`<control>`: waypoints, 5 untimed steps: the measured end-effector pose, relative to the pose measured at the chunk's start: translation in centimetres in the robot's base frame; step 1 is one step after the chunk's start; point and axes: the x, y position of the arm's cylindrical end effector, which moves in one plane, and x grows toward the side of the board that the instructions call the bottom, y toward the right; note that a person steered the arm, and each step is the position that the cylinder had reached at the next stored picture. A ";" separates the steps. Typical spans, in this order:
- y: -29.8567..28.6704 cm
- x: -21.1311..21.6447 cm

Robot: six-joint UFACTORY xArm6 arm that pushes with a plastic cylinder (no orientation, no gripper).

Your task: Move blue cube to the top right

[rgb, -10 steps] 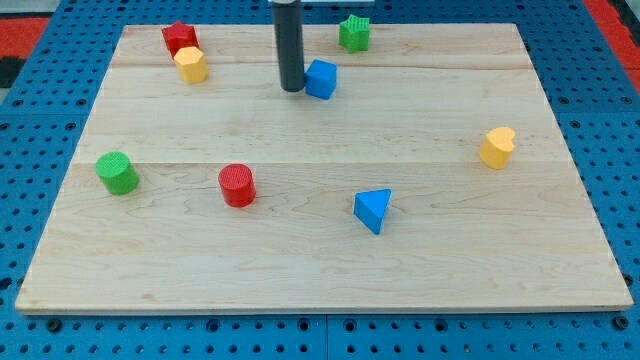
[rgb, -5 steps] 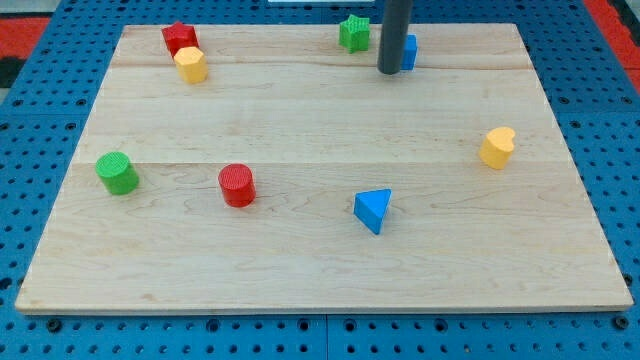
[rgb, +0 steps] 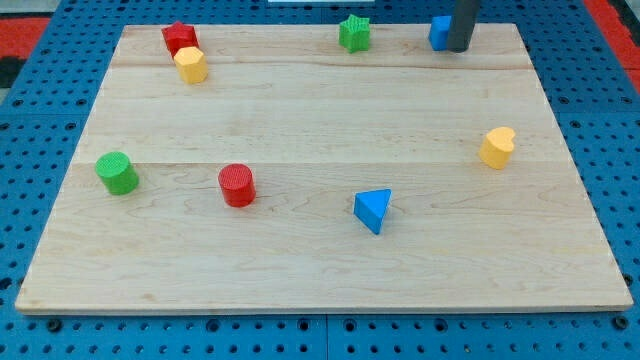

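Camera view: a pale wooden board (rgb: 320,240) on a blue perforated base, eight small coloured plastic blocks on it.
Landmark: the small blue plastic cube (rgb: 440,32), at the board's top edge, right of centre, short of the top-right corner.
My tip: the lower end of the dark rod (rgb: 458,47), touching or just beside the cube's right face, slightly toward the view's bottom. There is no gripper, only a bare rod holding nothing.
Green star-shaped block (rgb: 354,33): to the cube's left, on the same top strip, apart from it.
Red block (rgb: 179,38), exact shape unclear: far to the cube's left, near the top-left corner.
Yellow block (rgb: 190,65), rounded: touching or just below the red one.
Yellow heart-like block (rgb: 497,147): below the cube and to its right.
Blue triangular block (rgb: 373,209): well below the cube, slightly left.
Red cylinder (rgb: 237,185): well below and left of the cube.
Green cylinder (rgb: 117,172): farthest left of the cube.
Step in hand: by my judgement, the closing push, nearly done.
Next move: the tip stands on the corner side of the cube, so it probably must go round to the cube's left and nudge rightward without sliding it off the top edge.
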 end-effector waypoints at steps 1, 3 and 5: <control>-3.1 0.0; -4.9 -1.3; -3.4 -3.0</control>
